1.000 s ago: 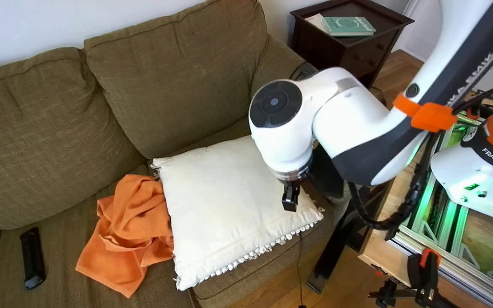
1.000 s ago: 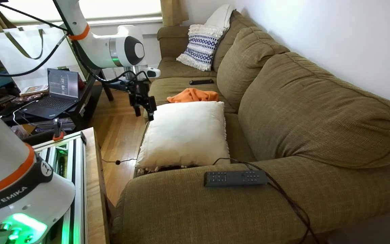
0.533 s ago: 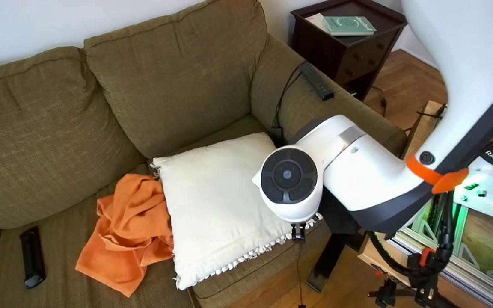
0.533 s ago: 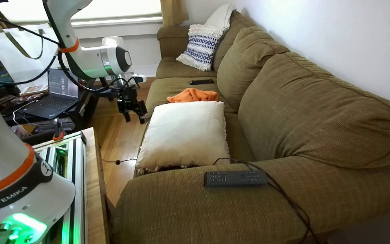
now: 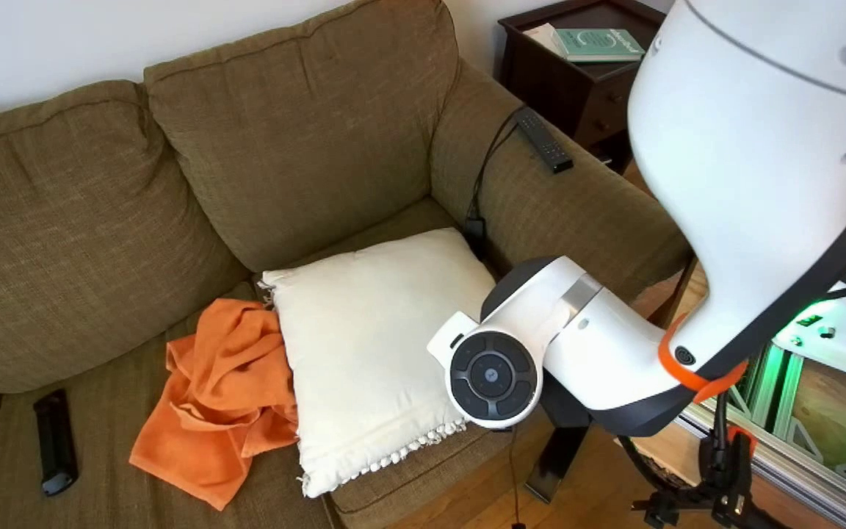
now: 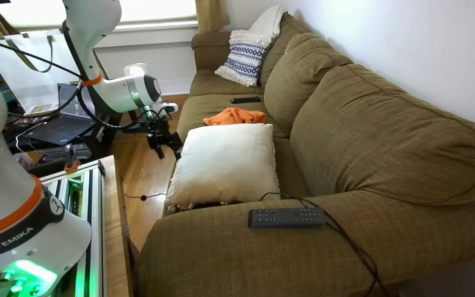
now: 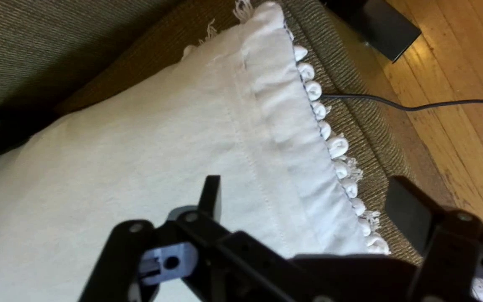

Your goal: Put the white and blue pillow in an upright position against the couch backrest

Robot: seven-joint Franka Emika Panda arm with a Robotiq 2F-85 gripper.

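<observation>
The white and blue pillow (image 5: 379,345) lies flat on the seat with its plain cream face up, in both exterior views. Bobble trim with a thin blue stitch line runs along its front edge in the wrist view. Behind it rises the couch backrest (image 5: 305,139), olive-brown, with seat showing between them. My gripper (image 6: 170,154) hangs at the pillow's front edge, jaws wide apart and holding nothing. Seen from the wrist, one fingertip (image 7: 212,195) overlaps the pillow's face, and its opposite lies past the trim over the couch edge. The arm mostly hides the gripper in an exterior view (image 5: 493,375).
An orange cloth (image 5: 225,397) touches the pillow's side. A black remote (image 5: 56,441) rests farther along the seat. The armrest (image 6: 237,255) bears another remote (image 6: 287,217) and cables. A patterned blue-and-white cushion (image 6: 243,57) leans at the couch's far end.
My gripper has come down and forward to the pillow's front edge, and the arm has swung off the armrest in view. The pillow has not moved; the jaws stay apart.
</observation>
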